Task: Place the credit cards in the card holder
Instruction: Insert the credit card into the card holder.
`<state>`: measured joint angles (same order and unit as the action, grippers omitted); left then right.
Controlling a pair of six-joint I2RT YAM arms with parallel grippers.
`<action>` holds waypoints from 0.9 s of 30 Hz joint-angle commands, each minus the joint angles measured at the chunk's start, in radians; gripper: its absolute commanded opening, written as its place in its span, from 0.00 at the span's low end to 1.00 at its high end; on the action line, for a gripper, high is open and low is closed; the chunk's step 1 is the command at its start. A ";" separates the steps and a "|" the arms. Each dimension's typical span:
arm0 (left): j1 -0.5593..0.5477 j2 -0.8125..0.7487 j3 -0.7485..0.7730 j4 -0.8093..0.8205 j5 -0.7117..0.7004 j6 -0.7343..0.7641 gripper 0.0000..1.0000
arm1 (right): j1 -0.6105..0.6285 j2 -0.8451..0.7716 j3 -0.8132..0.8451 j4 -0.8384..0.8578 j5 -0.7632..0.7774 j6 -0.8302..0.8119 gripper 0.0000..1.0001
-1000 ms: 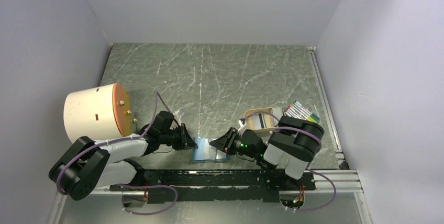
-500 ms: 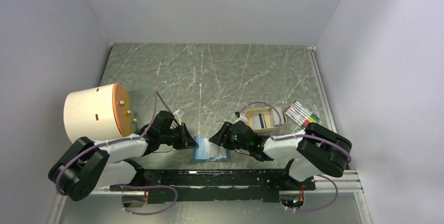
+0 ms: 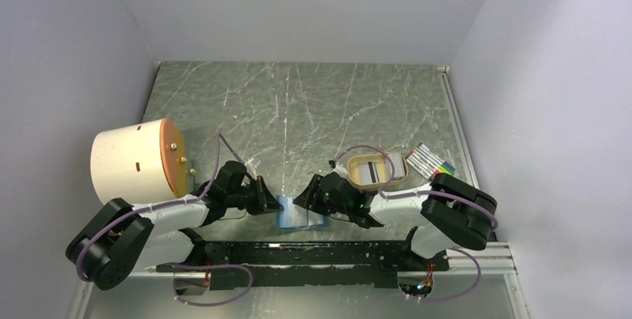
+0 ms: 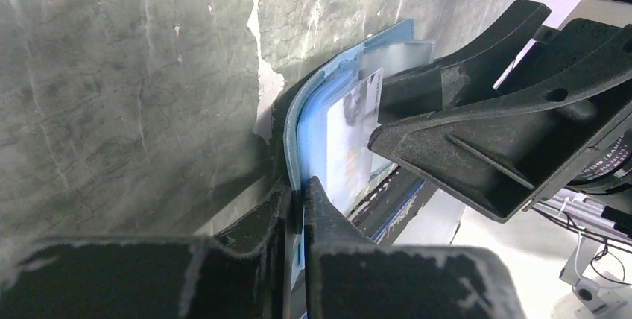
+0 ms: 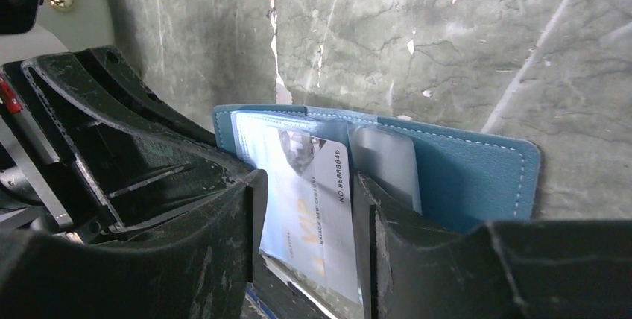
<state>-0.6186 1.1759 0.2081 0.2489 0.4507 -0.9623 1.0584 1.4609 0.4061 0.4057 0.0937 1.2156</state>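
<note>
Left end effector [image 4: 298, 194]: fully closed on the edge of the card holder [image 5: 469, 170], pinching one flap. Likely purpose: keep the holder spread open and stop it sliding on the table [image 3: 313, 110] while the other arm works the pocket.

Right end effector [image 5: 305, 177]: about half open, one finger on either side of a credit card [image 5: 313, 215]. No clear pinch on the card. It looks released or nearly so.

Card holder lies at the near table edge, between the two end effectors. It is teal-blue with pale stitching along the rim and clear sleeves inside.

The card is pale and printed "VIP" with a number down one side. Its far end sits under a sleeve; the near end shows between the fingers, but I cannot tell if it is fully seated.

A striped card [image 3: 370, 172] waits in the tan tray [image 3: 378, 156].
</note>
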 commanded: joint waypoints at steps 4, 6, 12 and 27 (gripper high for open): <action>-0.033 0.026 0.002 0.102 0.000 -0.047 0.12 | 0.014 0.057 0.015 -0.013 -0.028 0.036 0.50; -0.040 0.023 0.001 0.119 0.006 -0.053 0.15 | 0.014 0.062 0.019 -0.007 -0.034 0.042 0.50; -0.047 -0.025 -0.003 0.094 -0.020 -0.055 0.16 | 0.013 0.075 -0.014 0.080 -0.059 0.079 0.49; -0.052 0.006 -0.007 0.169 0.010 -0.065 0.22 | 0.014 0.095 -0.013 0.074 -0.075 0.077 0.49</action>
<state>-0.6590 1.1862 0.2008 0.3435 0.4458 -1.0187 1.0618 1.5375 0.4099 0.5190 0.0410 1.2873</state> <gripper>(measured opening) 0.221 0.486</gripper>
